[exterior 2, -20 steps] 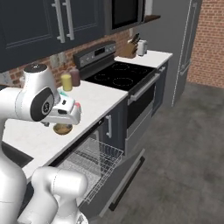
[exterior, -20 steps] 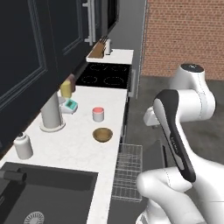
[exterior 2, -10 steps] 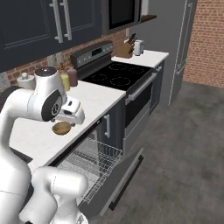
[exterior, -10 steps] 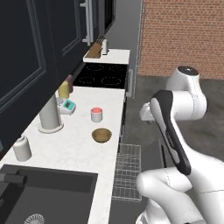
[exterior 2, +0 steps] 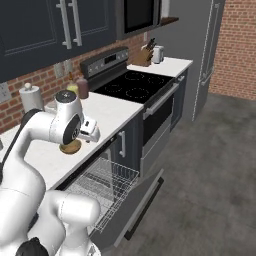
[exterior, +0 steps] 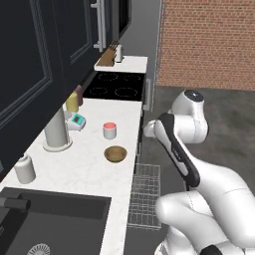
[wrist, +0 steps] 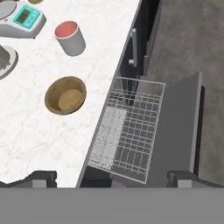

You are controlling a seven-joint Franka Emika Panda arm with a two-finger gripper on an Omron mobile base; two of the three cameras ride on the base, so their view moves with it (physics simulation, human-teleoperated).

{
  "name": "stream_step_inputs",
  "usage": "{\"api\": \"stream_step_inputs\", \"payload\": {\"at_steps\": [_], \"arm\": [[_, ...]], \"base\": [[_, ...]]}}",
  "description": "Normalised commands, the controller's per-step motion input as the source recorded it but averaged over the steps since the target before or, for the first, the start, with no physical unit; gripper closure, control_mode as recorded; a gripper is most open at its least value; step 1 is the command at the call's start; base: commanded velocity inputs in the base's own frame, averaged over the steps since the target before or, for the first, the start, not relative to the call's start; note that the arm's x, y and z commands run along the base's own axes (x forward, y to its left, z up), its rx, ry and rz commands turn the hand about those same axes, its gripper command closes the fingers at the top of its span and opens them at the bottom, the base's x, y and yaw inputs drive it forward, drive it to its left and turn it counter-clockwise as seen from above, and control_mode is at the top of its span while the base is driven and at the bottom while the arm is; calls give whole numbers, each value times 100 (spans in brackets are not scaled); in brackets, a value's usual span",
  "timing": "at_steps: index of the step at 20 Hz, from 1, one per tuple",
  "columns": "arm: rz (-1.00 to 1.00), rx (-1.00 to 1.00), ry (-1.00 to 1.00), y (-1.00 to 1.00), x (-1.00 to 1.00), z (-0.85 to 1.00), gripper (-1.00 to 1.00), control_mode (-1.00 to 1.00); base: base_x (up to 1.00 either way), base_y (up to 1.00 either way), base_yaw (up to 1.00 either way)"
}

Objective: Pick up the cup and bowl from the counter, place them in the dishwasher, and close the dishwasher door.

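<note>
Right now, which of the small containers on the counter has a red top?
The cup, a short white cylinder standing just beyond the brown wooden bowl. The white jar near the sink has a plain rounded top, and the yellow jar by the cooktop is yellow throughout.

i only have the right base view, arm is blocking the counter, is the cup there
Observer: Yes, the cup stands upright on the counter, beyond the bowl.
Operator: anything in the bowl
Observer: The hand view shows it empty.
Operator: rack loaded yet
Observer: No, the hand view shows the dishwasher rack pulled out and bare.
Operator: end effector holding anything
Observer: No, the end effector is open, hovering over the counter edge.
</note>
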Motion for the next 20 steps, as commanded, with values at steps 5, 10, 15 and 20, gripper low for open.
{"api": "stream_step_inputs", "payload": {"at_steps": [5, 10, 15, 20], "arm": [[0, 3, 1, 7, 80, 0, -100, -100], [0, 19, 1, 0, 55, 0, -100, -100], [0, 18, 0, 14, 68, -12, -100, -100], [0, 3, 4, 28, 78, -3, -100, -100]], "base": [[0, 0, 0], [0, 0, 0], [0, 0, 0], [0, 0, 0]]}}
